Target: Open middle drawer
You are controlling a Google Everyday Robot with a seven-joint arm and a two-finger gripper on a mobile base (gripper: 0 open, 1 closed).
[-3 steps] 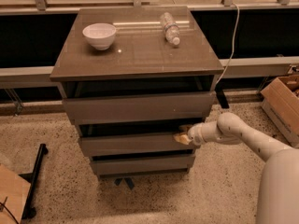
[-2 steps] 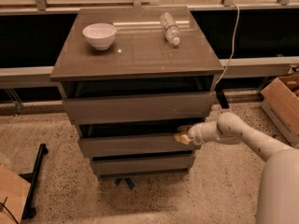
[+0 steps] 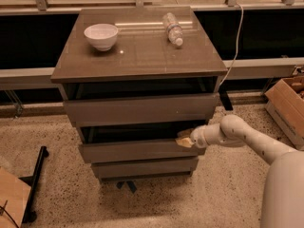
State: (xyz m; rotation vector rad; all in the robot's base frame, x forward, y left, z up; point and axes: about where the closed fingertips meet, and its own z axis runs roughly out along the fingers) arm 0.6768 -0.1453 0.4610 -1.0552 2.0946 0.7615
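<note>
The tool sits at top-right edge of middle drawer.

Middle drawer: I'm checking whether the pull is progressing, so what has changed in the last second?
The middle drawer has opened slightly further. The gripper sits at the right end of the top edge of the middle drawer as before, and the drawer front is slightly further out. The white bowl and plastic bottle on the cabinet top have not moved.
</note>
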